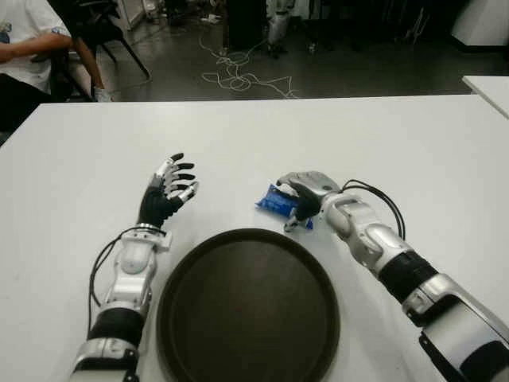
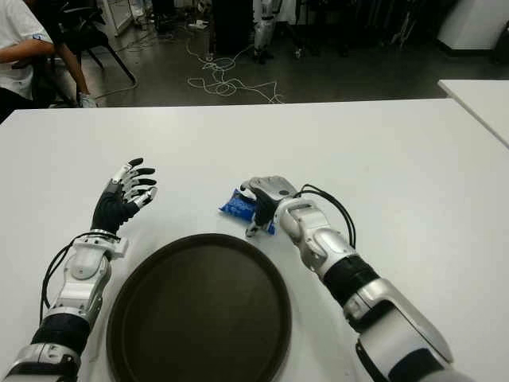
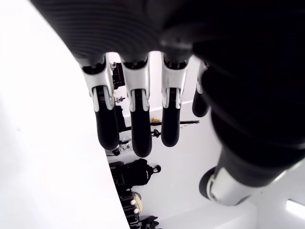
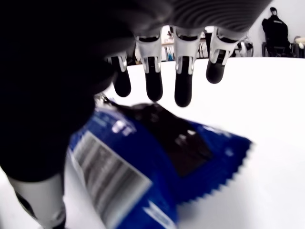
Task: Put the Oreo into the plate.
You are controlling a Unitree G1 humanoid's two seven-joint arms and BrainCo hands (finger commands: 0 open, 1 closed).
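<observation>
Eye views: nearest the camera, the plate, dark, round, lying flat on the white tabletop, holds nothing. Just beyond its far right rim lies the Oreo, a blue packet, flat on the tabletop and outside the plate. Its long axis runs roughly left-right, slightly skewed. The right robot hand sits directly over the packet's right part, palm down, fingers arched around it; the packet sticks out past the hand toward the robot's left. The left robot hand shows left of the plate, fingers spread, holding nothing, well apart from the packet. The right is clearly the nearer hand. The plate lies from the packet toward the robot; judged, a short lift and pull back would do.

Left wrist view: fingers hang straight and relaxed, nothing between them.

Right wrist view: the Oreo fills the space under the palm, serrated end pointing away from the hand. Fingertips hang beyond the packet's far edge, not pressed on it; the thumb shows at the near side. Judged: hand cupped over the packet, grip not closed.
</observation>
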